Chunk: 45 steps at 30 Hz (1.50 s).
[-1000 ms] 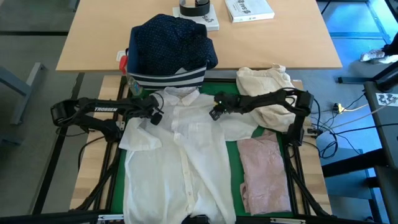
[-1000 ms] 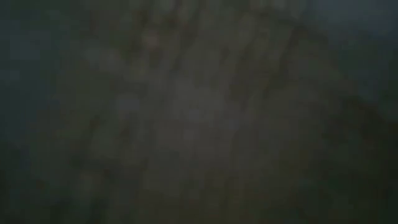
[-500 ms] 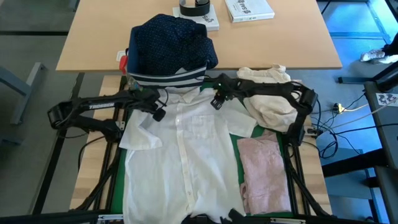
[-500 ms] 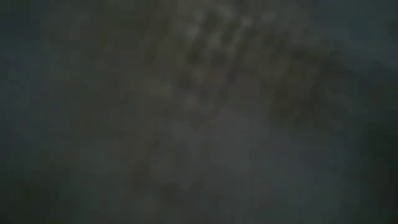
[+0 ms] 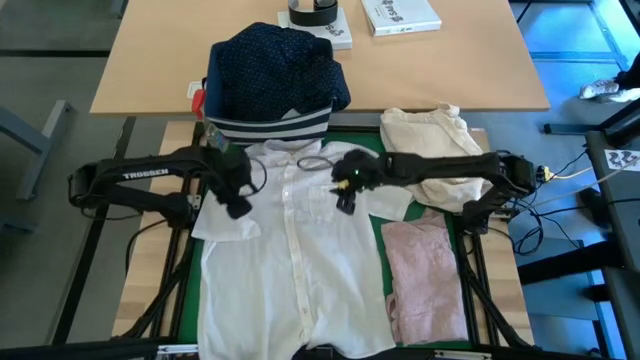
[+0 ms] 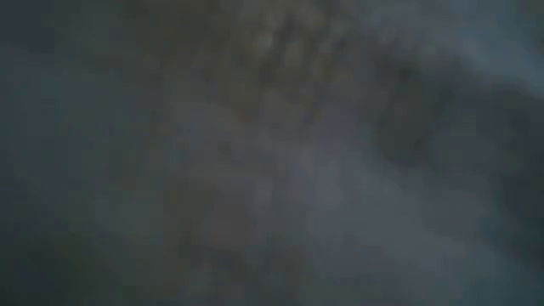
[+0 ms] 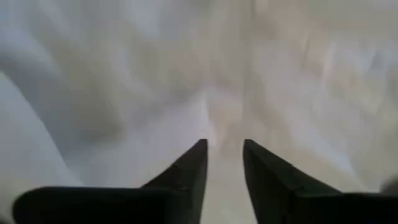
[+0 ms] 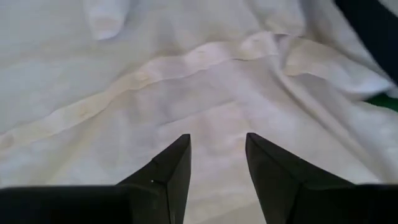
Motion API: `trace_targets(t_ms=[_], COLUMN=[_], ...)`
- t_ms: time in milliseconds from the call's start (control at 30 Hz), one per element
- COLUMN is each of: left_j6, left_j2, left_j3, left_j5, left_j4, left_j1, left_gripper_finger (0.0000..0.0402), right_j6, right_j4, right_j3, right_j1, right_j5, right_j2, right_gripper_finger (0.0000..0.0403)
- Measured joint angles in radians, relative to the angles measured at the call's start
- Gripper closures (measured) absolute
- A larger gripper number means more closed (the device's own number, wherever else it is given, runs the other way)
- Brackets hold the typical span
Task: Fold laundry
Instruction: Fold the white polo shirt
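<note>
Green matting covers the desk (image 5: 365, 132), with a tan desk beyond it. On the left arm, white lettering reads "TROSSEN" (image 5: 143, 174). The left hand (image 5: 236, 199) sits over the white shirt's (image 5: 290, 270) sleeve; its wrist view shows the fingers (image 7: 186, 171) apart, nothing between them, cloth blurred beyond. Behind the shirt's collar stands the striped navy bin (image 5: 268, 125), holding the navy dotted shirt (image 5: 275, 65). The right hand (image 5: 343, 190) hovers over the shirt's chest; its wrist view alone shows open fingers (image 8: 171, 168) above a seam. Further right lie the pale pink top (image 5: 425, 280) and the cream bundle (image 5: 430, 135). The low view shows only dark blur.
</note>
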Motion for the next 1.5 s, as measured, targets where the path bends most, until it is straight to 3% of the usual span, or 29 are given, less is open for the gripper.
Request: trace_targets(t_ms=[167,367,500,767,1033,1167,1400,1500], left_j6=[-0.026,-0.078,-0.082,-0.097,-0.062,-0.035,0.040,0.081], left_j2=[0.000,0.091,0.196,0.375,0.467,0.472,0.468,0.468], left_j3=[-0.003,-0.048,-0.057,-0.058,-0.057,-0.057,-0.037,-0.008], left_j5=[0.011,-0.012,-0.079,-0.155,-0.239,-0.249,-0.251,-0.252], left_j4=[-0.086,-0.086,-0.080,-0.033,0.050,0.046,-0.011,-0.041], left_j1=[-0.155,-0.318,-0.405,-0.485,-0.503,-0.511,-0.516,-0.516], left_gripper_finger=[0.0263,0.0266,0.0270,0.0271,0.0272,0.0294,0.0388,0.0396], right_j6=[-0.001,0.006,0.006,0.008,0.008,0.008,0.007,0.001], right_j4=[0.010,0.016,0.024,0.025,0.023,0.018,0.019,0.019], right_j3=[-0.026,-0.031,-0.031,-0.031,-0.031,-0.031,-0.031,-0.031], right_j1=[0.053,0.058,0.058,0.058,0.058,0.058,0.058,0.058], right_j5=[0.029,0.029,0.031,0.031,0.031,0.031,0.031,0.031], right_j2=[0.025,0.051,0.051,0.051,0.051,0.051,0.051,0.051], right_gripper_finger=[0.0247,0.0247,0.0247,0.0247,0.0247,0.0247,0.0247,0.0247])
